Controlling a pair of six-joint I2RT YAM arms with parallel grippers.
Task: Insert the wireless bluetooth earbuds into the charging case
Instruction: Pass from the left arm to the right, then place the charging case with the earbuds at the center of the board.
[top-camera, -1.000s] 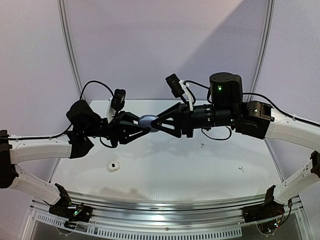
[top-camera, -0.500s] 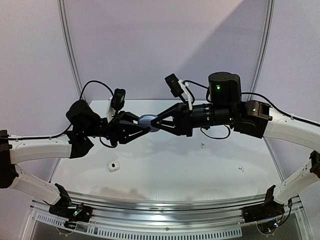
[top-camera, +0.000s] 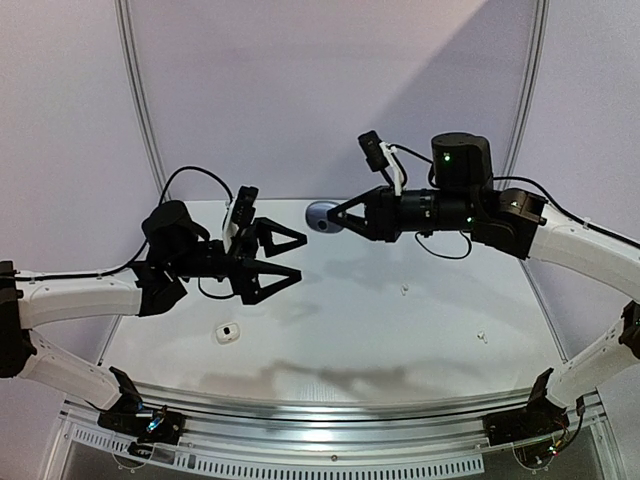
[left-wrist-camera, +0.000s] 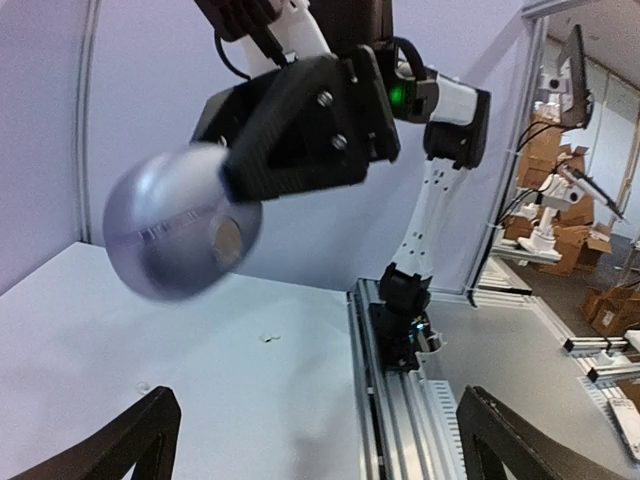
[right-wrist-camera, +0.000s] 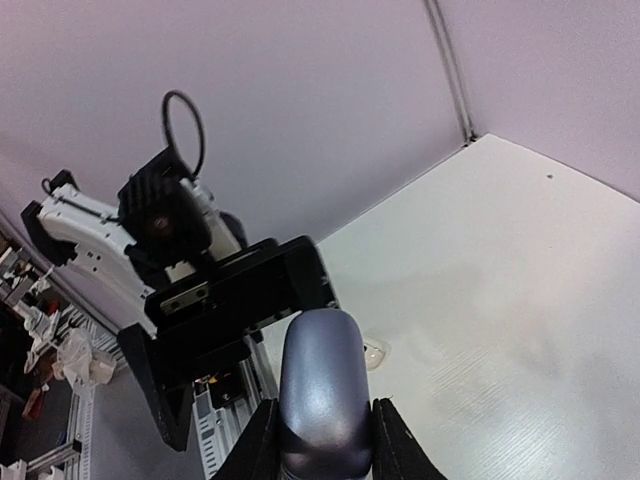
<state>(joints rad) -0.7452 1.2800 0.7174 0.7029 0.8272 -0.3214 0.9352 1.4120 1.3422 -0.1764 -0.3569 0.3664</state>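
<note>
The grey-purple charging case (top-camera: 320, 216), a smooth pebble, hangs in the air above the back of the table. My right gripper (top-camera: 336, 215) is shut on it; in the right wrist view the case (right-wrist-camera: 325, 385) fills the gap between the two fingers. My left gripper (top-camera: 297, 256) stands open, apart from the case, lower and to its left. In the left wrist view the case (left-wrist-camera: 180, 235) floats ahead, above the wide-spread fingertips (left-wrist-camera: 140, 440). Two tiny white earbuds (top-camera: 404, 291) (top-camera: 481, 337) lie on the table to the right; both earbuds (left-wrist-camera: 267, 338) also show from the left wrist.
A small white case (top-camera: 228, 333) lies on the table near the left front, also seen from the right wrist as a white case (right-wrist-camera: 372, 352). The aluminium rail (top-camera: 320, 405) with the arm bases runs along the near edge. Purple walls close off the back.
My left gripper let go of the case, opened wide and stayed about where it was. My right gripper carried the case to the right.
</note>
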